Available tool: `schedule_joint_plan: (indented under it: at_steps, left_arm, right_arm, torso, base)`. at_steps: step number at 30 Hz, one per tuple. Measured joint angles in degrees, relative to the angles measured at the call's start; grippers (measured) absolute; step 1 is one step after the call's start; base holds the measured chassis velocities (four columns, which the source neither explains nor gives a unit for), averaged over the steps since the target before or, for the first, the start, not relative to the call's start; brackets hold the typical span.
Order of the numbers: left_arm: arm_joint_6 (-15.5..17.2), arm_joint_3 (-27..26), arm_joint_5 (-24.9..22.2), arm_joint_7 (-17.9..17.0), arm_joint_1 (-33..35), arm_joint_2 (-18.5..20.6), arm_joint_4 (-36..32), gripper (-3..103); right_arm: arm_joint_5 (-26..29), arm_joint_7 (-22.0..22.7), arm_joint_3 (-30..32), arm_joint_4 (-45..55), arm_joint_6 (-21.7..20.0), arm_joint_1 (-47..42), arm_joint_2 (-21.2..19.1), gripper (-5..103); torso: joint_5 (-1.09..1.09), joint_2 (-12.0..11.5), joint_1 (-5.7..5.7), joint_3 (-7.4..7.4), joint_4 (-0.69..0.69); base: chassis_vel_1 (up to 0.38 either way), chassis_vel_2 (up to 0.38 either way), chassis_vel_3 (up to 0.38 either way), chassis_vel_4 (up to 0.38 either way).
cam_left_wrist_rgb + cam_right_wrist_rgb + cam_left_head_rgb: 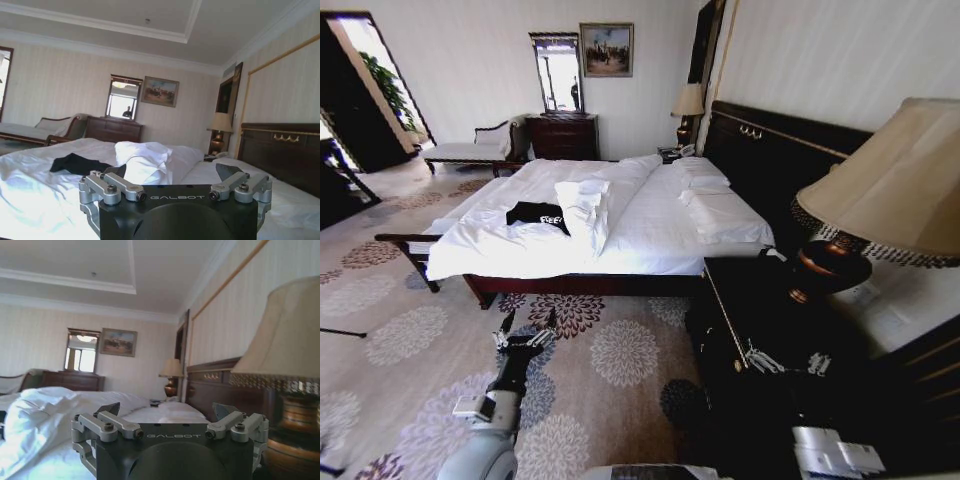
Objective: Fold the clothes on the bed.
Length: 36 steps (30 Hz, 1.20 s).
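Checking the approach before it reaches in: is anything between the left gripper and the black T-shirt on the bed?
Nothing solid. The left gripper, fingers open, hangs over the carpet short of the bed. The black T-shirt lies beyond the near edge, with rumpled white sheet before it and the folded duvet beside it.

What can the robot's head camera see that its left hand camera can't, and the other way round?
Head view alone: the flowered carpet, the dark nightstand with the near lamp, and the right gripper, open above the nightstand.

Left wrist view alone: the ceiling.

Both: the bed, the black T-shirt lying on it beside the folded white duvet, the dresser, the mirror, the painting, and the left gripper, open.
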Motion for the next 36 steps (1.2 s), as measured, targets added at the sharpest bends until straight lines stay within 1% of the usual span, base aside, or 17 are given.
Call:
schedule_joint_plan:
  at_steps: [1, 2, 3, 4, 6, 8, 9, 14, 19, 26, 29, 34, 36]
  left_arm:
    - [0.4, 0.0, -0.6, 0.3, -0.2, 0.1, -0.1, 100]
    - [0.5, 0.0, -0.1, 0.5, -0.6, 0.1, 0.4, 100]
    - [0.3, 0.1, 1.4, 0.6, -0.8, 0.0, 1.4, 100]
    - [0.3, 0.1, 1.4, 0.6, -0.8, 0.0, 1.4, 100]
    - [-0.6, 0.2, 4.5, 0.7, -0.6, -0.3, 3.2, 100]
    - [-1.0, 0.4, 5.3, 0.7, 0.7, -0.3, 3.5, 100]
    - [-1.0, 0.4, 5.3, 0.7, 0.7, -0.3, 3.5, 100]
    - [-0.9, 0.0, 4.6, 0.7, 1.8, -0.2, 1.4, 100]
    - [-0.7, 0.7, 4.5, 0.7, 2.7, -0.8, 0.3, 100]
    - [-0.6, 1.3, 5.5, 0.4, 3.3, -1.7, -0.1, 100]
    - [-0.2, 1.7, 6.1, 0.1, 3.3, -2.0, -0.1, 100]
    - [0.0, 2.4, 7.2, -0.1, 3.7, -2.4, -0.1, 100]
    - [0.0, 2.6, 7.4, -0.1, 3.9, -2.5, -0.1, 100]
  right_arm:
    - [0.4, -1.4, 0.2, 0.8, -0.2, -0.4, 0.1, 100]
    - [0.8, -3.4, 0.6, 1.3, -0.3, -0.7, 0.3, 100]
    - [1.0, -4.3, 0.9, 1.2, -0.4, -0.7, 0.2, 100]
    - [1.0, -4.3, 0.9, 1.2, -0.4, -0.7, 0.2, 100]
    - [2.0, -4.9, 1.0, -0.1, -0.4, -0.4, -0.4, 100]
    - [3.7, -4.5, 0.8, -2.6, -0.4, 0.4, -1.9, 100]
    - [3.7, -4.5, 0.8, -2.6, -0.4, 0.4, -1.9, 100]
    - [4.5, -1.8, 0.7, -6.3, 0.1, 2.6, -5.8, 100]
    - [4.5, -1.2, 0.5, -7.4, 0.2, 3.9, -7.3, 100]
    - [5.9, -1.3, 0.3, -8.2, 1.2, 5.1, -7.5, 100]
    - [7.4, -2.0, 0.6, -8.2, 3.3, 4.2, -6.5, 100]
    - [6.0, -4.2, 1.8, -7.3, 3.4, 2.7, -6.1, 100]
    - [5.8, -4.4, 1.8, -7.2, 3.4, 2.7, -6.2, 100]
  torso:
    - [0.00, 0.0, 0.00, 0.00, 0.00]
    - [0.00, 0.0, 0.00, 0.00, 0.00]
    - [0.00, 0.0, 0.00, 0.00, -0.01]
    - [0.00, 0.0, 0.00, 0.00, -0.01]
    - [-0.01, 0.0, 0.00, 0.00, -0.01]
    - [0.01, 0.0, 0.00, 0.00, 0.01]
    - [0.01, 0.0, 0.00, 0.00, 0.01]
    - [0.01, 0.0, 0.00, 0.00, 0.01]
    - [0.01, 0.0, 0.00, 0.00, 0.01]
    - [0.01, 0.0, 0.00, 0.00, 0.01]
    - [0.00, 0.0, 0.00, 0.00, -0.01]
    - [0.00, 0.0, 0.00, 0.00, -0.01]
    - [0.00, 0.0, 0.00, 0.00, 0.00]
  base:
    - [0.000, 0.000, 0.000, 0.000]
    - [0.000, 0.000, 0.000, 0.000]
    - [0.000, 0.000, 0.000, 0.000]
    - [0.000, 0.000, 0.000, 0.000]
    - [0.000, 0.000, 0.000, 0.000]
    - [0.000, 0.000, 0.000, 0.000]
    - [0.000, 0.000, 0.000, 0.000]
    - [0.000, 0.000, 0.000, 0.000]
    - [0.000, 0.000, 0.000, 0.000]
    - [0.000, 0.000, 0.000, 0.000]
    - [0.000, 0.000, 0.000, 0.000]
    - [0.000, 0.000, 0.000, 0.000]
    - [0.000, 0.000, 0.000, 0.000]
